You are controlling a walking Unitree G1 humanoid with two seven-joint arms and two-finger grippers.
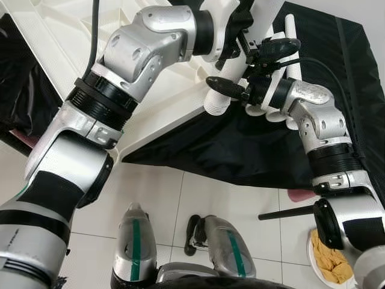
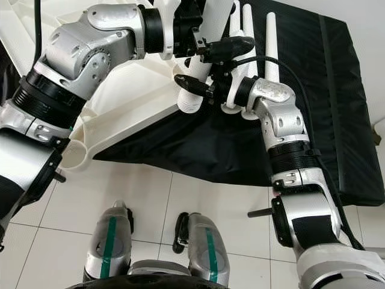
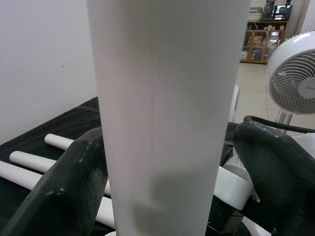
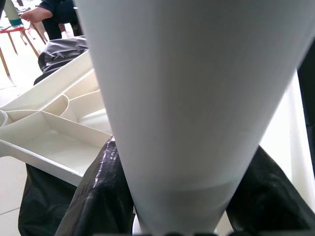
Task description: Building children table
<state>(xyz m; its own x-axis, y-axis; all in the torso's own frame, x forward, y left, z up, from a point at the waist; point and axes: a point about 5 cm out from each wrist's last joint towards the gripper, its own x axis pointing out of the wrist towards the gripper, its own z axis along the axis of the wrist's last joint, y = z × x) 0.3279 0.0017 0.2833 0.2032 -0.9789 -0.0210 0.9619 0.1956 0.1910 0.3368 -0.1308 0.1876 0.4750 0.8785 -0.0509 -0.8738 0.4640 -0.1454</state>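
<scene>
Currently only the right gripper holds one white tapered plastic table leg point(image 2: 201, 60), above the upturned white ribbed plastic tabletop point(image 2: 120, 114), which rests on a black cloth-covered surface point(image 2: 313, 120). Left gripper point(image 3: 167, 167): fingers spread to leg's width, w/ leg between them. Right gripper point(image 2: 207, 63): fingers either side of leg nr its ridged end, pads against it. Spare white legs point(image 2: 264, 42) lie just beyond. Risks (judged): leg is smooth & tapered, so may slip; opposed pulls by the 2 arms could tilt it off its socket.

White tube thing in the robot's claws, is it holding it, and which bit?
Yes. The right gripper clamps one white table leg near its ribbed, threaded lower end, the left gripper is open around it higher up the shaft.
</scene>
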